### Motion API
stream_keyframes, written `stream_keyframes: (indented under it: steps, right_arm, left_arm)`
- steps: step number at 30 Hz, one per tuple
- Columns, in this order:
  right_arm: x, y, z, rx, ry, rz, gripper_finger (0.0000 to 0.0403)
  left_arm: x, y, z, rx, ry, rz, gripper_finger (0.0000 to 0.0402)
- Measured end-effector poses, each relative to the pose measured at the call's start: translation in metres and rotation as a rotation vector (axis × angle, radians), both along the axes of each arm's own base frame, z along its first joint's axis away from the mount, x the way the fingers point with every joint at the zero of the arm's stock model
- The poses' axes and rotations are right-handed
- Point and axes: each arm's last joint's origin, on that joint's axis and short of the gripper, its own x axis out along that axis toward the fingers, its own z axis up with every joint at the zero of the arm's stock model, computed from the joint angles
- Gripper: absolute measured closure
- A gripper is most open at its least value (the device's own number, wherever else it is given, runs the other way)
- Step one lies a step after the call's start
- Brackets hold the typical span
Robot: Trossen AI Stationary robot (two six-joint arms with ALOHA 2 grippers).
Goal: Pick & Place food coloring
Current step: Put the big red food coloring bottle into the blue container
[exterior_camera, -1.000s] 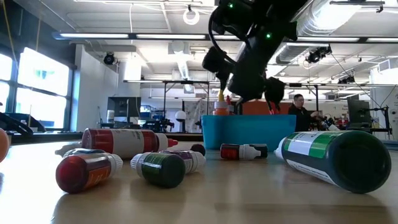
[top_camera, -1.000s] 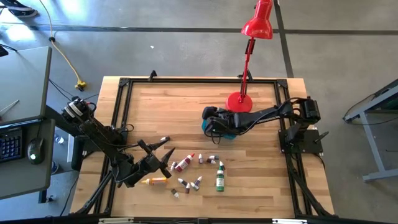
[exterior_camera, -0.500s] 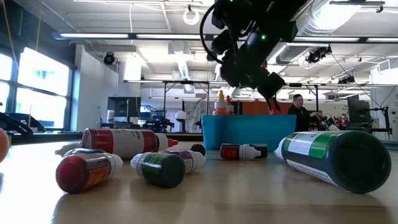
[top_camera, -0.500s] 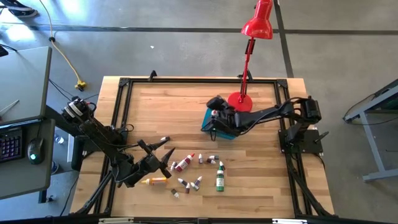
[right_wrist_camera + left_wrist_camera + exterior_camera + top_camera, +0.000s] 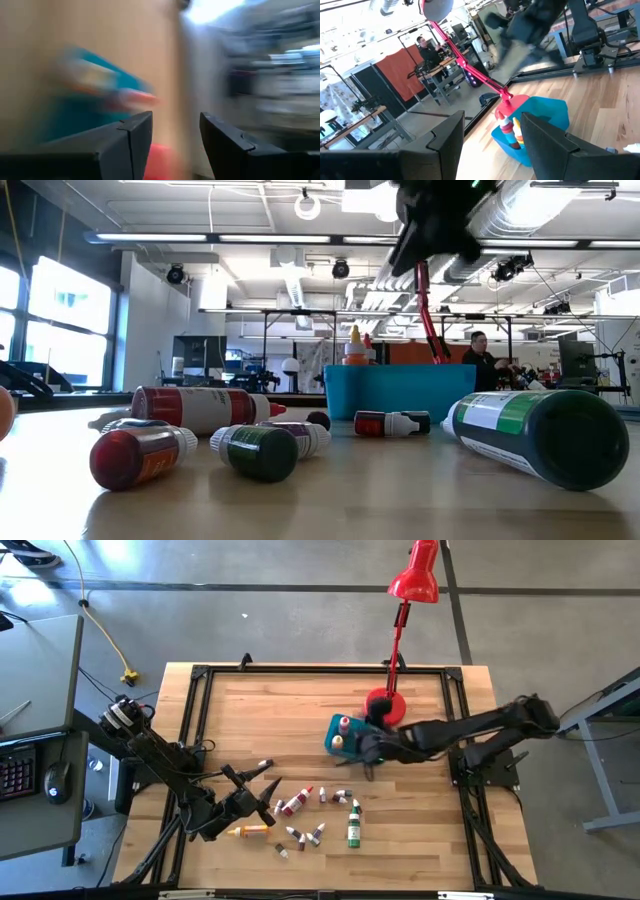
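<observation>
Food coloring bottles (image 5: 352, 824) scattered around table's 6 o'clock: light, rigid, roll-prone, so grasp mid-body; right gripper (image 5: 371, 752) jaws apart, empty, beside teal tub (image 5: 333, 730); left gripper (image 5: 262, 790) spread open.

I count one teal tub (image 5: 400, 392), and two bottles of food coloring (image 5: 345, 725) stand inside it. Loose on the wood near the tub there is one large green bottle (image 5: 353, 825), one orange-yellow bottle (image 5: 247, 831) and one red bottle (image 5: 292, 805). There are perhaps seven tiny ones, which blur together from above. One red lamp (image 5: 412, 580) stands just behind the tub.
</observation>
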Motion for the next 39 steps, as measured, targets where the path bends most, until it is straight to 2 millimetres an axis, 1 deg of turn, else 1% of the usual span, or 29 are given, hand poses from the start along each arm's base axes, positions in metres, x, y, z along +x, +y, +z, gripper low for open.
stream_keyframes:
  steps: [3,5,7,10,16,19,22,25,28,31,34,39]
  right_arm:
    - [-0.006,0.013,0.008,0.400,-0.154,0.007,0.0244]
    - [-0.007,0.019,0.010,0.618,-0.237,-0.054,0.0246]
    - [-0.008,0.024,0.010,0.795,-0.267,-0.109,0.0248]
    - [-0.005,0.032,0.001,0.991,-0.252,-0.222,0.0249]
    - [0.004,0.046,-0.020,1.259,-0.254,-0.547,0.0249]
    - [0.009,0.055,-0.034,1.345,-0.210,-0.685,0.0249]
    - [0.015,0.067,-0.051,1.394,-0.149,-0.783,0.0249]
    - [0.022,0.078,-0.068,1.448,-0.090,-0.826,0.0250]
    - [0.029,0.090,-0.079,1.502,-0.082,-0.843,0.0253]
    - [0.033,0.097,-0.087,1.518,-0.078,-0.853,0.0261]
    - [0.032,0.103,-0.093,1.517,-0.071,-0.904,0.0271]
    - [0.031,0.108,-0.096,1.505,-0.090,-0.939,0.0283]
  left_arm:
    - [0.000,0.000,0.000,0.000,-0.001,0.000,0.0213]
    - [0.000,0.000,0.000,-0.001,-0.001,0.000,0.0213]
    - [0.000,0.000,0.000,-0.002,-0.002,-0.001,0.0213]
    - [0.000,0.000,0.000,-0.005,-0.005,-0.002,0.0213]
    - [0.000,0.000,0.000,-0.008,-0.009,-0.004,0.0213]
    - [0.000,0.000,0.000,-0.022,-0.021,-0.003,0.0213]
    - [0.000,0.000,0.000,-0.020,-0.019,-0.003,0.0213]
    - [0.000,0.000,-0.001,-0.008,-0.008,-0.003,0.0213]
    - [0.000,0.000,-0.001,0.012,0.010,-0.002,0.0213]
    - [0.001,-0.001,-0.003,0.036,0.033,0.000,0.0213]
    - [0.001,-0.001,-0.005,0.056,0.052,0.000,0.0213]
    - [0.001,-0.001,-0.010,0.104,0.098,0.001,0.0213]
